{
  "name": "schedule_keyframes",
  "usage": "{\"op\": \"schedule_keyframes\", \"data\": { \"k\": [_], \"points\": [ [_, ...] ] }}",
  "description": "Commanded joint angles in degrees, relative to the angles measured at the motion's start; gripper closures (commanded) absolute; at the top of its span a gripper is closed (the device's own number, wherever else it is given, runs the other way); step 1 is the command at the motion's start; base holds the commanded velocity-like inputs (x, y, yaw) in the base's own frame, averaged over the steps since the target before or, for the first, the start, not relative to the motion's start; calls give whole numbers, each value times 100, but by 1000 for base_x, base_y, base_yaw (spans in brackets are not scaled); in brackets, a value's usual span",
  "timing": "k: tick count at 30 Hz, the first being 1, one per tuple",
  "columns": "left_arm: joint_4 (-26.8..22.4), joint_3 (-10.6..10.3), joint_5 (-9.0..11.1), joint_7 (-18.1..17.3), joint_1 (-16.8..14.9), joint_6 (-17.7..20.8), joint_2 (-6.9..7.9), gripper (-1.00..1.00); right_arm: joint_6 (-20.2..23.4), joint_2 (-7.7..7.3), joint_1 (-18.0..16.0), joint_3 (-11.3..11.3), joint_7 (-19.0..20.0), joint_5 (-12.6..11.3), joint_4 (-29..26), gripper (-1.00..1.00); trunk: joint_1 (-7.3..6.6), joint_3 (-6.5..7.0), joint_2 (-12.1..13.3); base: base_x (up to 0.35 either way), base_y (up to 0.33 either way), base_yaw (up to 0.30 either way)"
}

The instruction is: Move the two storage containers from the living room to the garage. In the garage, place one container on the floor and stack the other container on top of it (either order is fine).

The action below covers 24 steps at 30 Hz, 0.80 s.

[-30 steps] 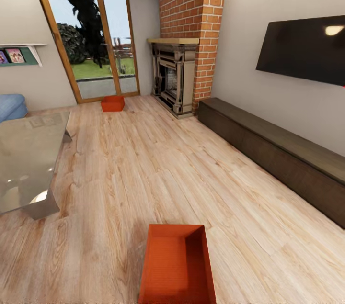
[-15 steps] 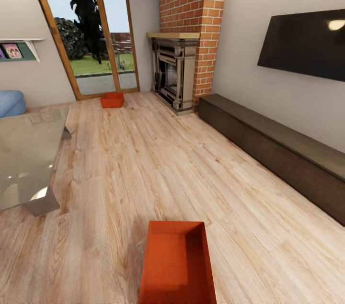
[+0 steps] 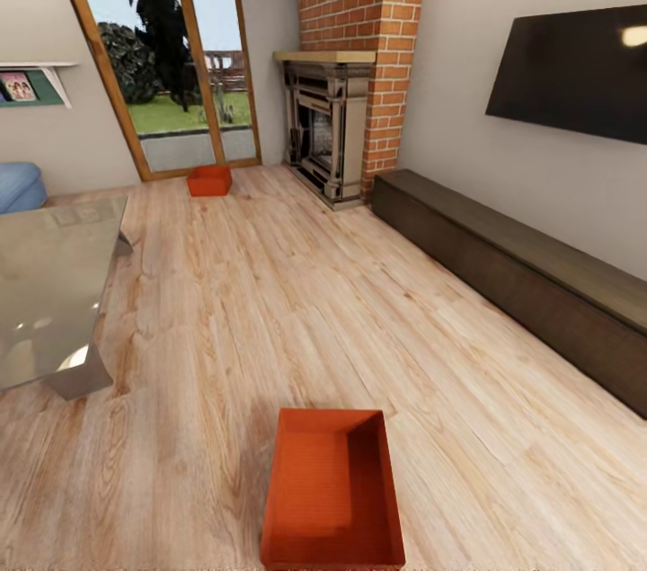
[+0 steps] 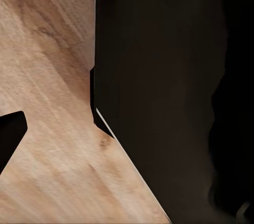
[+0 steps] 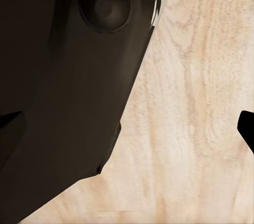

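The wood floor [image 3: 270, 301] runs to a brick fireplace [image 3: 346, 67], with a dark cabinet [image 3: 521, 274] along the wall. One bin [image 3: 331, 486] sits near; the other [image 3: 209, 180] lies by the glass door [image 3: 166, 58]. Whether either arm's fingers are apart or together cannot be told.

Near container [image 3: 331, 488] ahead, far container [image 3: 209, 180] before door [image 3: 162, 58]

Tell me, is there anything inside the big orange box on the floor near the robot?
The near storage container looks empty: its orange bottom and inner walls show, with nothing lying in it. The wood floor directly under it is covered by the box.
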Motion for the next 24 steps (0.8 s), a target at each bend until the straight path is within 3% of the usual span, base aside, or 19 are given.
{"op": "schedule_keyframes", "data": {
  "k": [1, 24],
  "points": [
    [1, 27, 23, 2, -2, -7, -1, -100, -34, 2, -5, 47, 18, -60, 17, -100, 0, -14, -2, 0, 0, 0],
    [1, 27, 23, 2, -2, -7, -2, -100, -34, 2, -5, 47, 18, -60, 17, -100, 0, -222, -2, 0, 0, 0]
  ]
}}
